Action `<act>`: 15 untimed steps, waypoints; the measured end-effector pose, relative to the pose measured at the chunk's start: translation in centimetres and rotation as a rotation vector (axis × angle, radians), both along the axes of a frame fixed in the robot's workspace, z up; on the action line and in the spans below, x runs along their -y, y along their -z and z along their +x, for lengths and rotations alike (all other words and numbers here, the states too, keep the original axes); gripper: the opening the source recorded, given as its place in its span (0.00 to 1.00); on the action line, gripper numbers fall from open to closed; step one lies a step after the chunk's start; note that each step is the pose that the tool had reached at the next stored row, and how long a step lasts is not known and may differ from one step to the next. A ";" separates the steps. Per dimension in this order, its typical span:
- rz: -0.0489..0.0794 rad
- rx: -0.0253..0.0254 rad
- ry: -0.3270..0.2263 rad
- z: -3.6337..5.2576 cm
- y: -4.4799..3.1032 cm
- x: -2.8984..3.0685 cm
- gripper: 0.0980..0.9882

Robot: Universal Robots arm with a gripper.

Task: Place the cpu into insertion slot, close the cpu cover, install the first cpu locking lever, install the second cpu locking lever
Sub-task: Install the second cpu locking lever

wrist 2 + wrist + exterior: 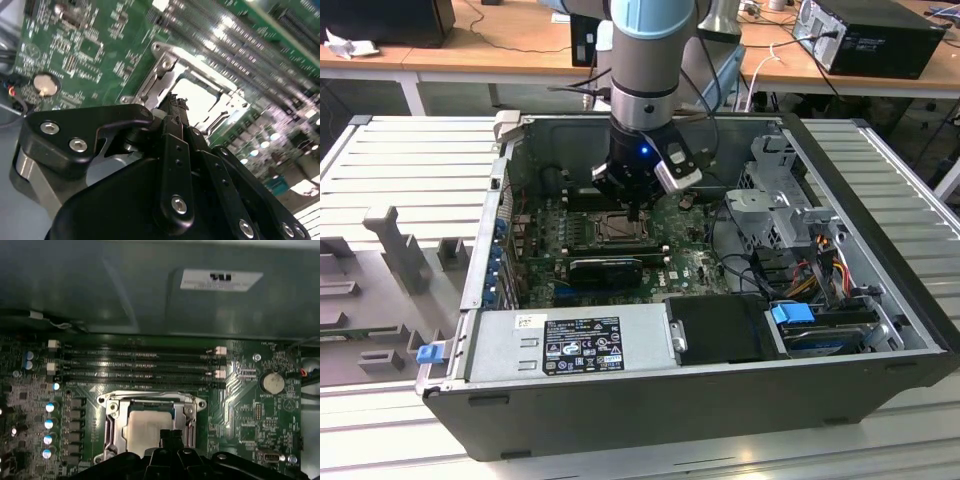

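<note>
Claw (pixel 170 436) tips look clenched together with nothing between them, as we read both wrist views, poised just above the near edge of the cpu cover (pixel 150 401). Directly beneath, the cpu (pixel 146 426) lies in the insertion slot (pixel 111 430). Pressing off-centre, we judge, could skid the tips across the chip.

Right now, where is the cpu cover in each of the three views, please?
Exterior view: the cpu cover lies on the motherboard, directly beneath the gripper.
First wrist view: grey frame around the silvery cpu, just beyond the fingertips.
Second wrist view: shiny frame beyond the fingertips.
Shared landmark: the round coin battery.
</note>
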State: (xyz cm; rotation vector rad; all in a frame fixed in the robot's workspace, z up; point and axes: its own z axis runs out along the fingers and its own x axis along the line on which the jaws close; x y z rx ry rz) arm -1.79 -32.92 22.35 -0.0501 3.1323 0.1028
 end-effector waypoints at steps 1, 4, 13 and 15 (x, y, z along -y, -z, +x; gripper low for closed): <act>0.000 0.0000 0.000 0.00 -0.02 0.06 0.01; 0.000 0.0000 0.000 0.00 -0.51 0.12 0.01; 0.000 -0.0026 0.000 -0.03 -0.57 2.24 0.01; 0.001 -0.0033 0.000 -0.04 -0.57 2.88 0.01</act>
